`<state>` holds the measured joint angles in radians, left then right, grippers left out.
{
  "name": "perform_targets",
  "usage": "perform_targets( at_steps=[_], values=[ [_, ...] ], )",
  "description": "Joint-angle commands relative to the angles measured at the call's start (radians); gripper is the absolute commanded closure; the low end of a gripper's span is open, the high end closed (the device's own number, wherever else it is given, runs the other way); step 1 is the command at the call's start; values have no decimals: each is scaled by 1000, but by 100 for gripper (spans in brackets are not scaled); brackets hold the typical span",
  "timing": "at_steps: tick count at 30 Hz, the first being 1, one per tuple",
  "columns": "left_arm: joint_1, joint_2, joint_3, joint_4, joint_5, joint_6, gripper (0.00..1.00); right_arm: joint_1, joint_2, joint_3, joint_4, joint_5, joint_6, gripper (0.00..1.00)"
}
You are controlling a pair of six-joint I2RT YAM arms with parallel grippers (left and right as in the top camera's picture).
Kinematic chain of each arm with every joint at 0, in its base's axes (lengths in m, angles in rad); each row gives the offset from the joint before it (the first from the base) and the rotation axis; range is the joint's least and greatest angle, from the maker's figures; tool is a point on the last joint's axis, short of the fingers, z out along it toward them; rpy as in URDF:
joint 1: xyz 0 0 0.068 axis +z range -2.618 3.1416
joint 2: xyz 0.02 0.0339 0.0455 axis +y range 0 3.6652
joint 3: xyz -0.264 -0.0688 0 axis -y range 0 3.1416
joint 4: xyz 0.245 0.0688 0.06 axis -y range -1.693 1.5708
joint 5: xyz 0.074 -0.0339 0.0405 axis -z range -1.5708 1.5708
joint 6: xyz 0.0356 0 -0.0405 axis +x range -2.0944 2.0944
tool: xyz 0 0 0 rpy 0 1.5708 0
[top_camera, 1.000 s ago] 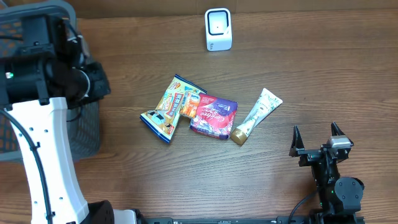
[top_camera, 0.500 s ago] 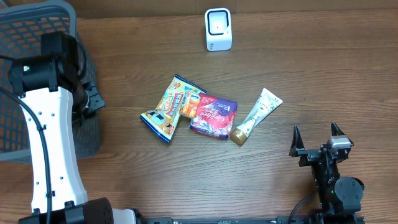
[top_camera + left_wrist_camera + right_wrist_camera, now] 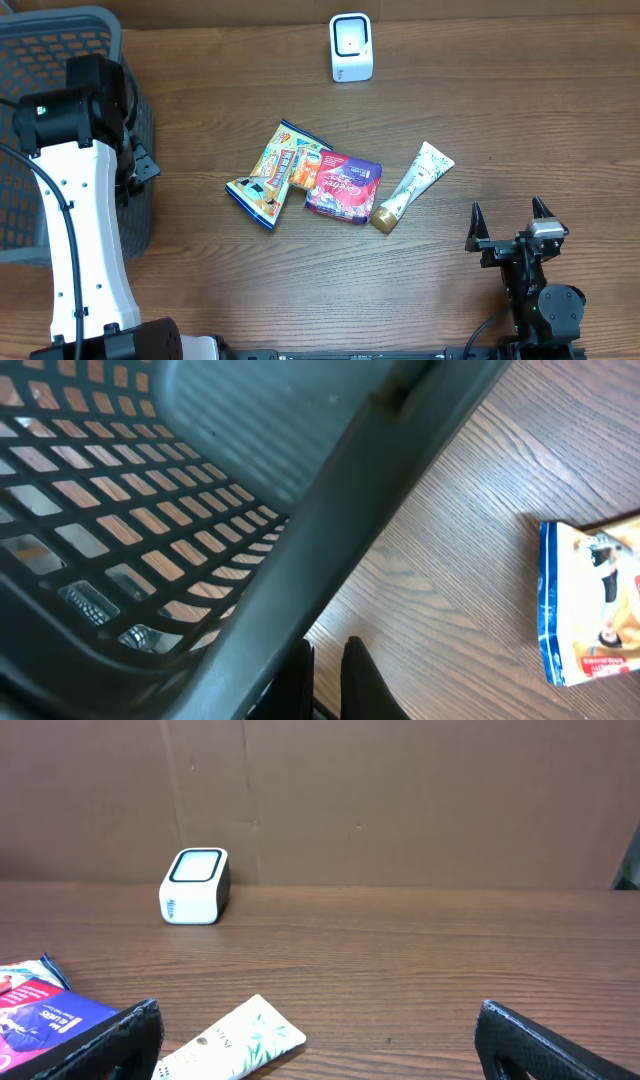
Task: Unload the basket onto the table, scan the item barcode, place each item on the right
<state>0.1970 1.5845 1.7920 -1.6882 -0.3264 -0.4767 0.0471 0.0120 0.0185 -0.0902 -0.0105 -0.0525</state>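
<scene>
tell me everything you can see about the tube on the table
The tube is white and plastic-looking, with a green leaf print and a gold cap. It lies flat on the wooden table, capped and slanted: the cap points toward the near left, the flat crimped end toward the far right. The cap sits close beside the purple pack; whether they touch is unclear. Nothing else touches it.

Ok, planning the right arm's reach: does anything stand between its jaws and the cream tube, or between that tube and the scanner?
Nothing visible does. Bare table lies between the right gripper and the cream tube, and between the tube and the scanner. The purple packet lies beside the tube's cap, off both paths.
</scene>
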Motion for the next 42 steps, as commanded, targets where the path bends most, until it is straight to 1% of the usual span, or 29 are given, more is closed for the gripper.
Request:
perform_targets(
  at_steps=[1,7,15,20,30,32,34,35,37,38,40,41,42],
  values=[
    [6,-9,-2,-2,-90,-49,96,-3,-9,-10,6,10,-1,0],
    [6,-27,-2,-2,-127,-91,96,-3,-9,-10,6,10,-1,0],
    [6,-42,0,-2,-127,-93,96,-3,-9,-10,6,10,-1,0],
    [6,-58,1,-2,-145,-116,96,-3,-9,-10,6,10,-1,0],
    [6,-100,6,-2,-140,-115,96,-3,-9,-10,6,10,-1,0],
    [6,-116,6,-1,-117,-116,96,-3,-9,-10,6,10,-1,0],
    [6,-141,6,5,-42,-126,95,-3,-9,-10,6,10,-1,0],
    [6,-151,6,16,35,-126,95,-3,-9,-10,6,10,-1,0],
    [4,-164,6,53,267,-86,93,-3,-9,-10,6,10,-1,0],
    [-1,-167,6,80,432,-30,92,-3,-9,-10,6,10,-1,0],
    [-21,-166,6,124,704,109,91,-3,-9,-10,6,10,-1,0],
    [-37,-165,6,138,799,169,88,-3,-9,-10,6,10,-1,0],
    [-56,-164,6,148,863,215,85,-3,-9,-10,6,10,-1,0]
  ],
)
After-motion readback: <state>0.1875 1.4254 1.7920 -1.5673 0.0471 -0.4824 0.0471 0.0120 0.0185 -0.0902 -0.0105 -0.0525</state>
